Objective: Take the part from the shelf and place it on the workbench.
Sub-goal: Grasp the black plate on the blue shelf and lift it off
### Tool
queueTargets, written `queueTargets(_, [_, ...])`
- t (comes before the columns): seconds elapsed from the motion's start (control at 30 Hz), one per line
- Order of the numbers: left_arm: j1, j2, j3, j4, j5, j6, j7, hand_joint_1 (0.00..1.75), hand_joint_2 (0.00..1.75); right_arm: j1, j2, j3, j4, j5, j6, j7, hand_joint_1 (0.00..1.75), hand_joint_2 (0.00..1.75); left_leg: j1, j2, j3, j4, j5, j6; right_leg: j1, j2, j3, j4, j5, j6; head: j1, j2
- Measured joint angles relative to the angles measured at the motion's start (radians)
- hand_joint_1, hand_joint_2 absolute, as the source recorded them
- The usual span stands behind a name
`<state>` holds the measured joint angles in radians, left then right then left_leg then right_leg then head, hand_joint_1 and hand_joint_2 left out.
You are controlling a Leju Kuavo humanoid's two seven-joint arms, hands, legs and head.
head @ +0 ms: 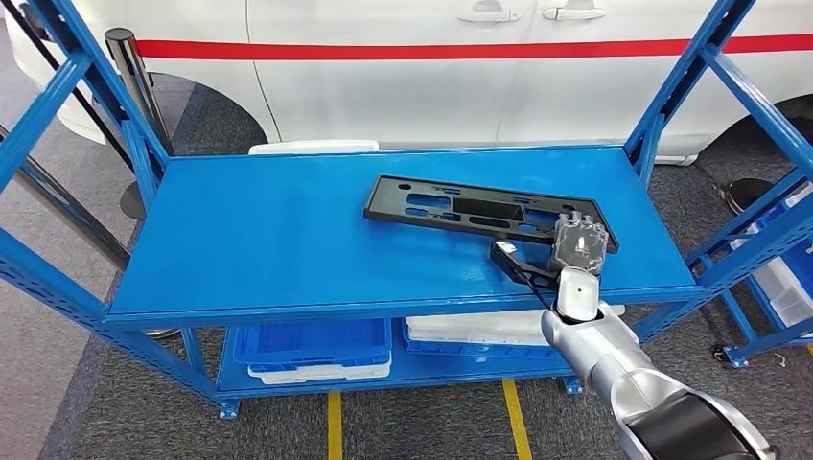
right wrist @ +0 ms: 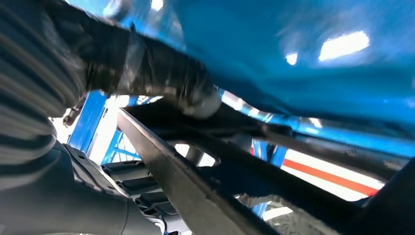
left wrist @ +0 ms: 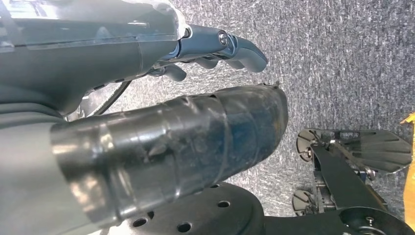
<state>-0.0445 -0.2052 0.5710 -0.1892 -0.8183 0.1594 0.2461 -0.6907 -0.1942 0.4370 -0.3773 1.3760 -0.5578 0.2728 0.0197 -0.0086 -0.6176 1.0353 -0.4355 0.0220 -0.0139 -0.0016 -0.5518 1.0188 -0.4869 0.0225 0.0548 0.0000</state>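
Note:
The part point(head: 451, 206) is a long, flat black frame with cut-outs, lying on the blue top shelf point(head: 268, 240) right of the middle. My right hand point(head: 579, 243) covers its right end, back of the hand facing up. In the right wrist view the thumb point(right wrist: 166, 78) touches one side of the part point(right wrist: 195, 196) and darker fingers point(right wrist: 142, 205) lie on the other side, so the hand holds the part's end. This view is blurred. My left hand point(left wrist: 161, 142) hangs over grey carpet, fingers extended and holding nothing.
Blue uprights point(head: 671, 96) and slanted braces frame both ends of the shelf. The lower shelf holds a blue crate point(head: 312, 345) and white trays point(head: 479, 326). A white car point(head: 431, 77) with a red stripe stands behind. More bins point(head: 786, 278) sit at the right.

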Motion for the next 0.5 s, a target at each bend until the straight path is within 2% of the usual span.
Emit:
queueTargets(0.27, [0.000,0.000,0.001,0.000,0.000,0.001,-0.001,0.00,0.00,-0.005,-0.003,-0.020,0.010,0.005,0.002,-0.006,1.75,1.75,0.000,0.000,0.007,0.000,-0.001,0.000,0.000,0.000,0.007,0.000,-0.001,0.000,0.000,0.000])
queueTargets(0.5, [-0.001,0.000,0.008,0.000,-0.004,0.006,-0.018,0.00,0.00,-0.005,-0.001,-0.057,0.010,0.016,0.004,-0.046,1.75,1.75,0.000,0.000,0.008,0.000,-0.001,0.000,0.001,0.000,0.009,0.000,-0.001,0.000,0.000,0.000])
